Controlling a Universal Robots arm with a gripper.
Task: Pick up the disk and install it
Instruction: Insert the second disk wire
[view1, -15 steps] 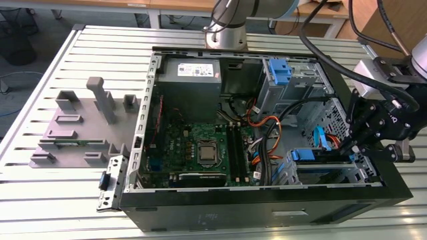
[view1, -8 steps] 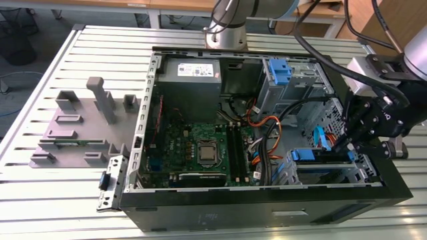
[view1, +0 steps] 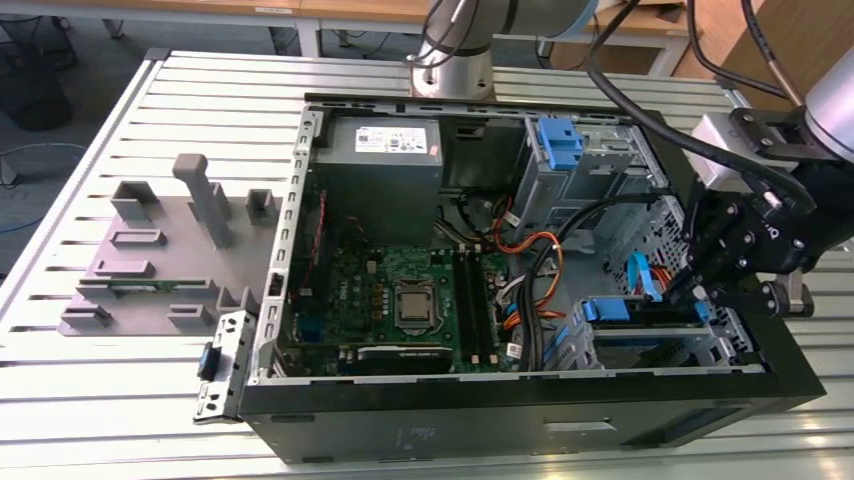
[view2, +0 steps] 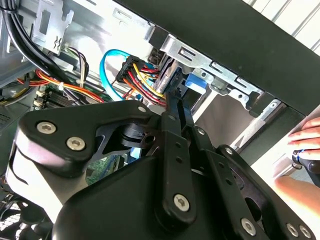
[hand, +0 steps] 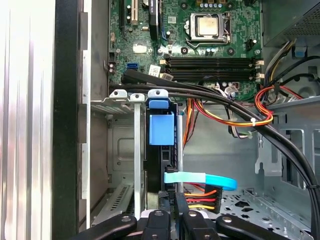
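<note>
Install step: pincer (view1: 705, 290) at the drive cage (hand: 131, 150), disk (hand: 161, 145) w/ blue rail seated edge-on; grip state can't tell.

disk (hand: 161, 131) | blue carrier rails | on edge | seated in drive cage

Even, bright overhead light falls on my bench (view1: 160, 400), and its slats shine pale. The computer case (view1: 534, 425) interior sits dimmer, with soft shadow under the drive cage. In the first wrist view the bench washes out nearly white. In the second wrist view my claw's (view2: 172, 107) near linkage looks soft.
</note>
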